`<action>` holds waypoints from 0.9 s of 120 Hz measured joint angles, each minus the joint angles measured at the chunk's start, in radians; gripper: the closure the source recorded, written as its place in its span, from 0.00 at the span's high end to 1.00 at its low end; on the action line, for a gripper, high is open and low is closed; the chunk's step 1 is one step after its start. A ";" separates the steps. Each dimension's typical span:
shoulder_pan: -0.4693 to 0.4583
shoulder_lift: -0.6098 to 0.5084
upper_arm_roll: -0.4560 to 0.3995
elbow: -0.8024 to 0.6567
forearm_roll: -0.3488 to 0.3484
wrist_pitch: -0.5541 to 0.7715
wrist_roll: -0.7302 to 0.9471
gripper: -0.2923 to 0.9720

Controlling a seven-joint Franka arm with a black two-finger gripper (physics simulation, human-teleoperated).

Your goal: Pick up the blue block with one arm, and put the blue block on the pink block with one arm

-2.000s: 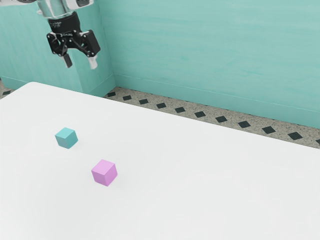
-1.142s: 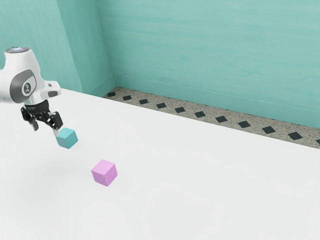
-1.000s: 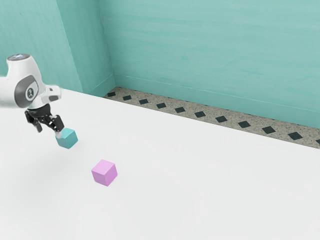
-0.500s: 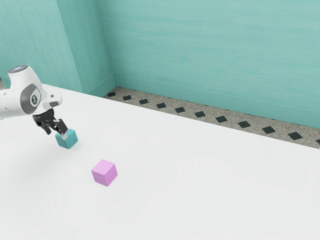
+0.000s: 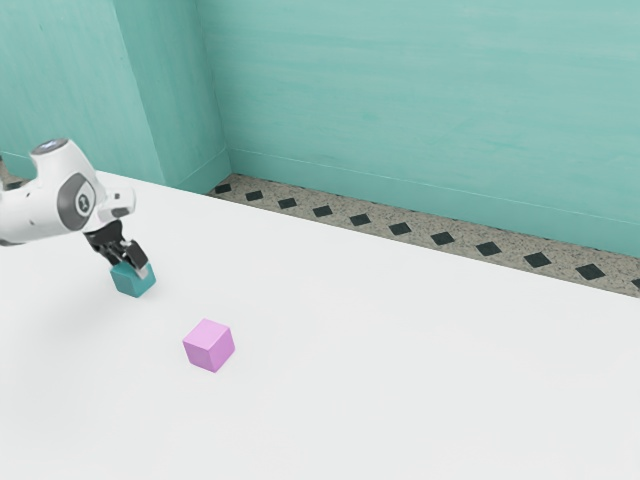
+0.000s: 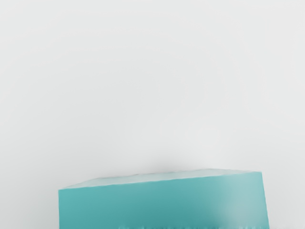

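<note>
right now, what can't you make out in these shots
blue block: top hidden by the claw, exterior view
blue block: part cut off by the wrist view's edge
arm: base cut off at the exterior view's left edge

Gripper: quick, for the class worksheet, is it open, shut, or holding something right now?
Gripper: down over the blue block; whether it is open or shut on the block cannot be told.
</note>
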 joint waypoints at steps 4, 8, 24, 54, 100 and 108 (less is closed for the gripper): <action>0.000 0.005 0.001 0.001 0.000 0.000 0.005 0.77; 0.000 0.008 0.001 0.001 0.000 0.001 0.010 0.76; 0.000 0.014 0.003 0.001 0.001 0.003 0.030 0.72; 0.000 0.013 0.003 0.007 0.003 0.009 0.047 0.53; -0.014 -0.373 -0.095 -0.389 0.055 0.061 -0.082 0.51; -0.012 -0.404 -0.132 -0.437 0.020 0.089 -0.121 0.51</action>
